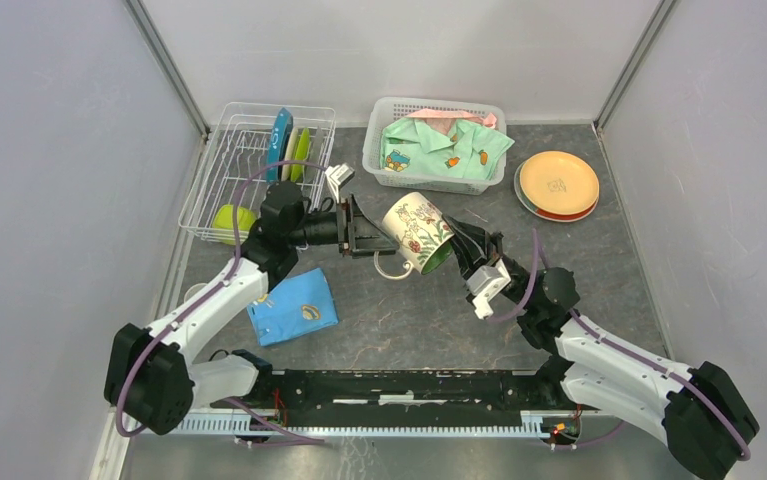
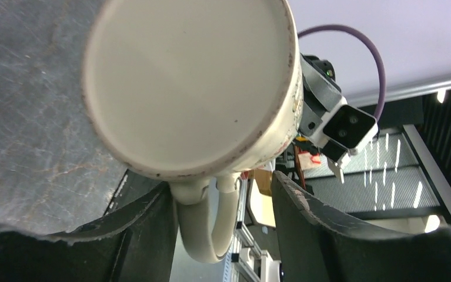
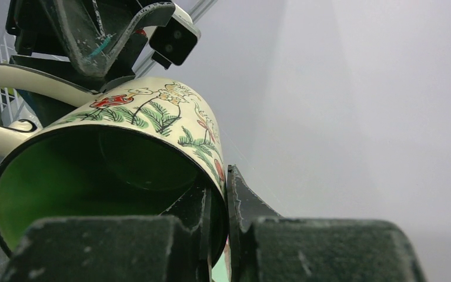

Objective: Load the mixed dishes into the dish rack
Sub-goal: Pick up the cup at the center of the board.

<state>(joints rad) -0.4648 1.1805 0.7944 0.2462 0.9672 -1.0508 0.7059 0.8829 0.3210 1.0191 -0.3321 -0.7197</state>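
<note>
Right gripper (image 3: 224, 200) clamped on mug (image 1: 416, 232) rim; left gripper (image 2: 221, 187) apart round handle (image 2: 208, 235); dish rack (image 1: 217, 165) w/ plates (image 1: 290, 146).

The table (image 1: 599, 290) has a dark grey top veined with paler streaks, scuffed and scratched where the left wrist view sees it close up (image 2: 29, 117). It is closed in by plain pale grey panels: a back panel (image 1: 399, 45) along its far edge, a left panel (image 1: 49, 170) and a right panel (image 1: 729, 180) along its sides, joined at the table's far corners by slanting metal posts (image 1: 166, 65). The light over the table is soft and even, with only faint shadows, and a brushed metal strip (image 1: 409, 460) runs along its near edge.
</note>
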